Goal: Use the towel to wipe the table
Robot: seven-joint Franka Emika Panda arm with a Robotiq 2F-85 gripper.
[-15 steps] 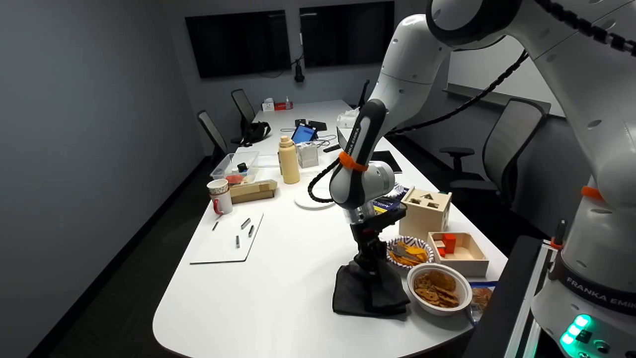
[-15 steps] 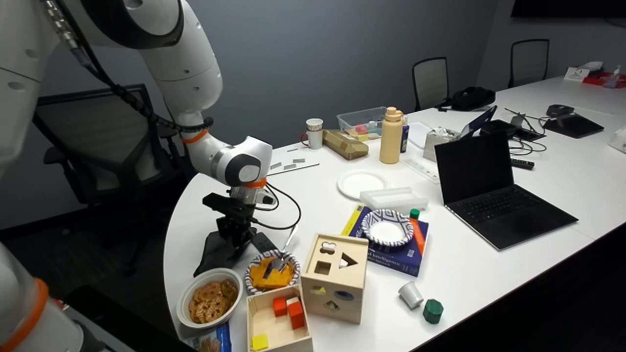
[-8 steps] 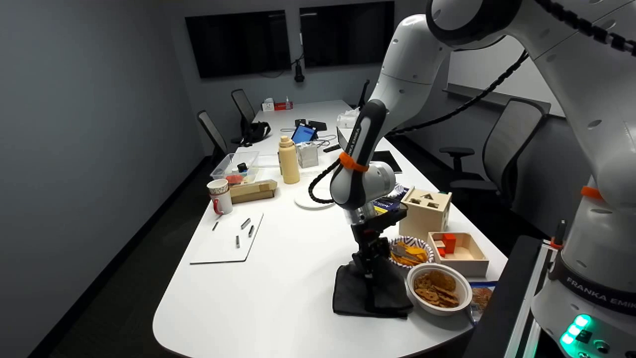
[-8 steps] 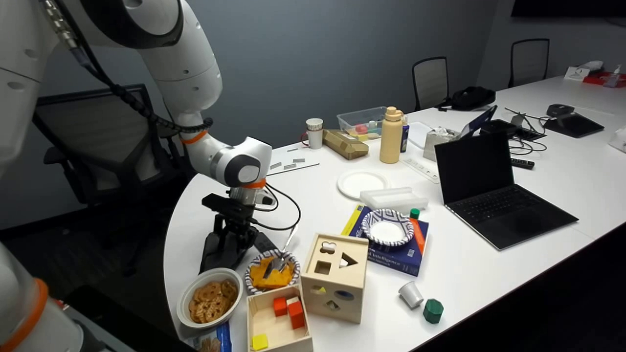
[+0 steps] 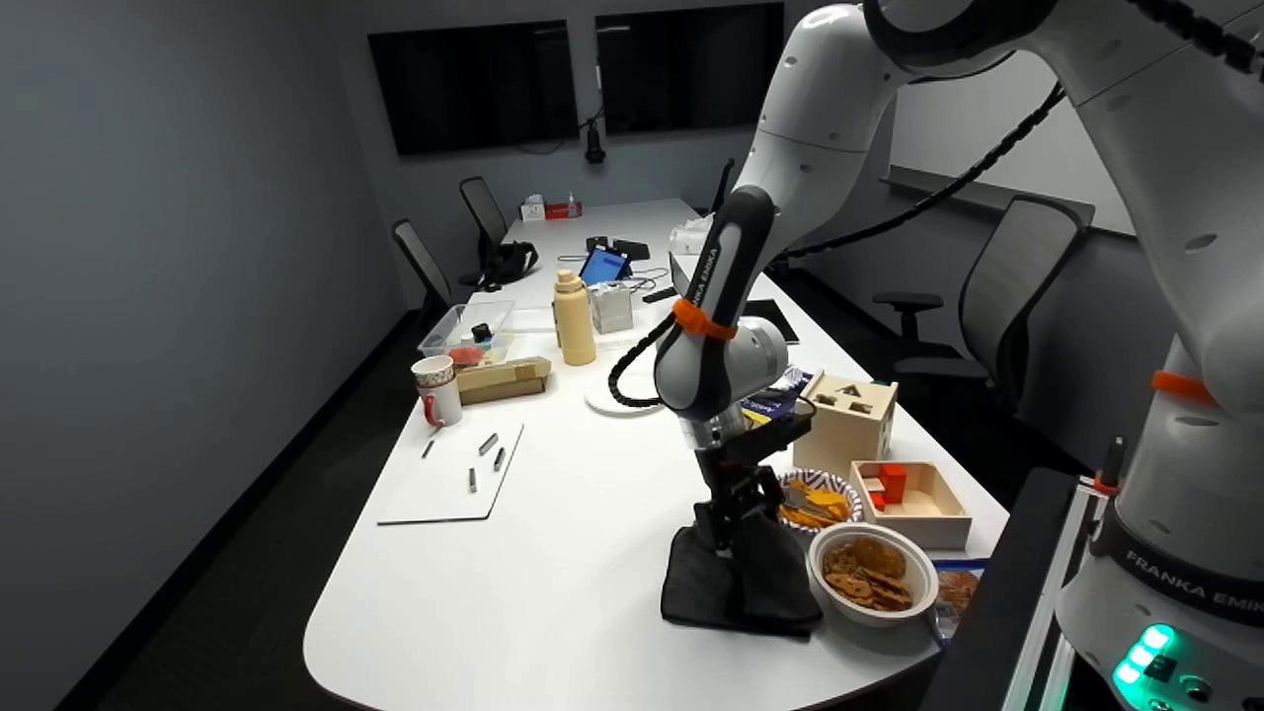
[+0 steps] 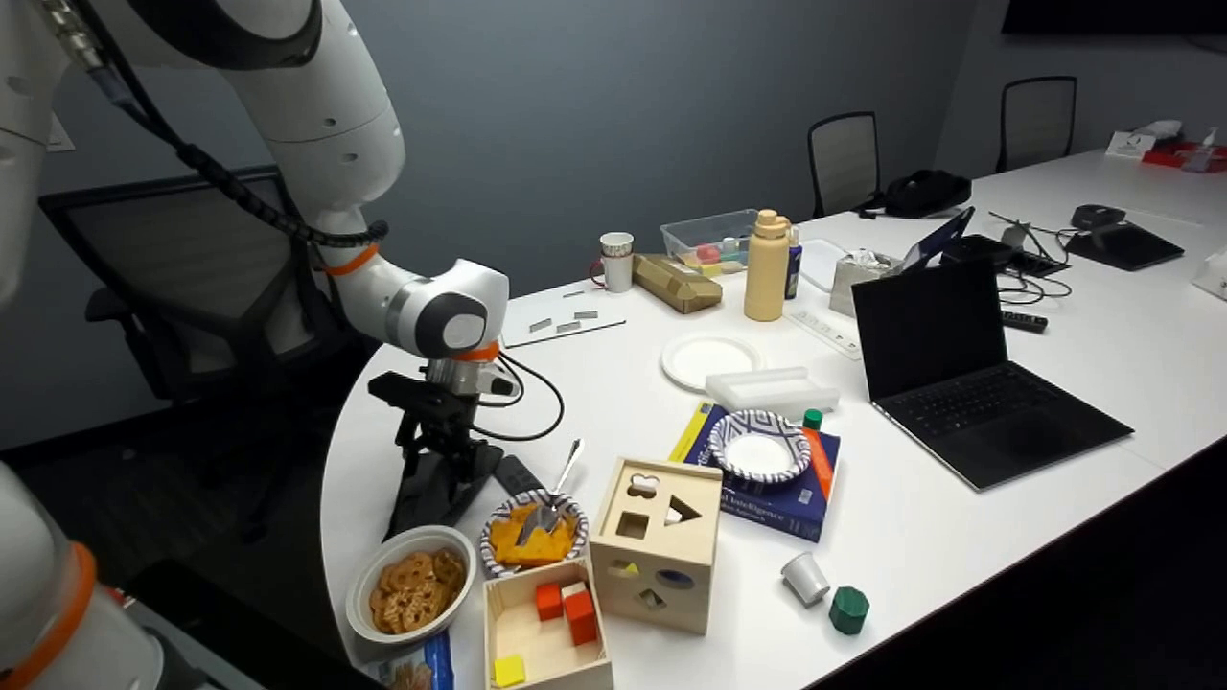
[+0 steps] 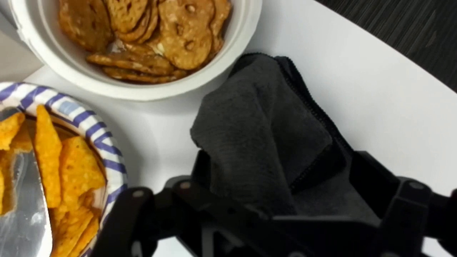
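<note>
The dark grey towel (image 5: 696,588) lies bunched and folded on the white table (image 5: 533,612), near its rounded end. My gripper (image 7: 282,169) points down at it, jaws spread wide apart. In the wrist view the towel (image 7: 242,132) rises in folds between the two fingers; its left fold touches or nearly touches the left finger (image 7: 201,169), and the right finger (image 7: 371,182) stands beside the cloth's other side. Neither finger appears to pinch it. In an exterior view the gripper (image 6: 438,462) stands over the towel (image 6: 422,494), whose far part is hidden.
A white bowl of pretzel crackers (image 5: 874,573) stands close beside the towel. Next to it are a patterned bowl of orange chips (image 6: 532,541) with a metal server, an open wooden box (image 5: 918,499) and a wooden shape cube (image 6: 661,546). A dark slab (image 6: 518,474) lies near the towel.
The jaws have spread from nearly closed to wide, and the cloth between them has come loose. The arm has shifted slightly, to the left in an exterior view; the towel stays about in place.
</note>
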